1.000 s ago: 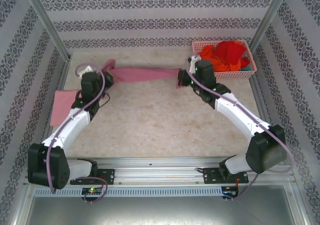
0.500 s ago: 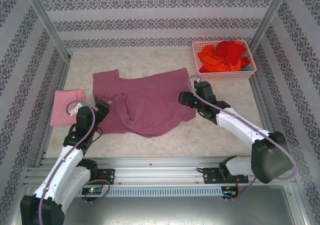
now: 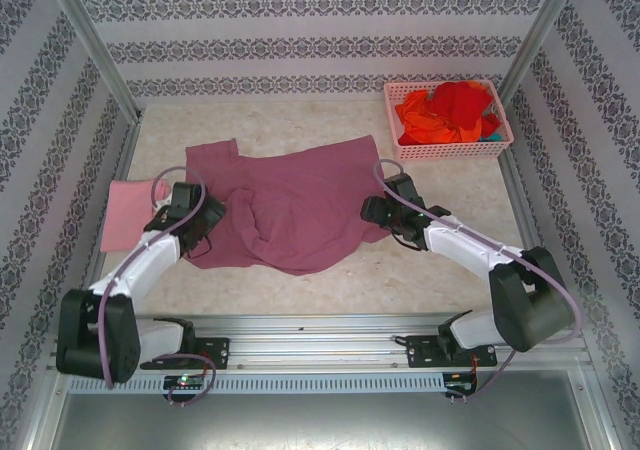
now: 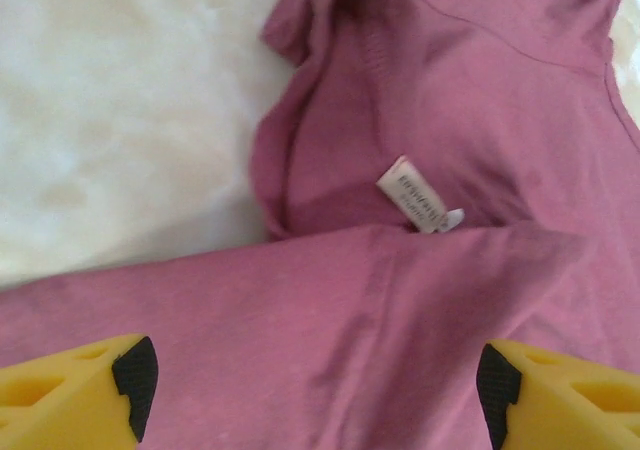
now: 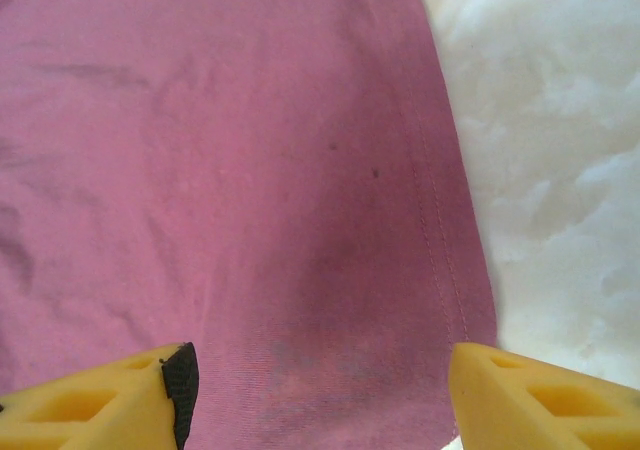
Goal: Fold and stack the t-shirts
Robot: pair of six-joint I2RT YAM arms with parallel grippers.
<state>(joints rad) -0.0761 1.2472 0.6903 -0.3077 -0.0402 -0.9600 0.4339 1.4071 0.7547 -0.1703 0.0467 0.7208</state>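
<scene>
- Mauve t-shirt (image 3: 290, 205) lay spread across the middle of the table (image 3: 300, 280), a bit rumpled, its long axis running from 9 o'clock to 3 o'clock.
- Neck end pointed to 9 o'clock, with a white label (image 4: 415, 195) showing inside the collar; the hem faced 3 o'clock.
- Left gripper (image 3: 212, 224) hung over that neck end, jaws wide apart, nothing pinched.
- Right gripper (image 3: 370, 210) sat over the hem at 3 o'clock, jaws also spread, the cloth flat beneath and not gripped.
- Light pink t-shirt (image 3: 128, 215) lay folded flat at 9 o'clock, near the mauve collar.
- Red and orange t-shirts (image 3: 455, 105) were heaped in the pink basket (image 3: 455, 151) at 1 o'clock.
</scene>
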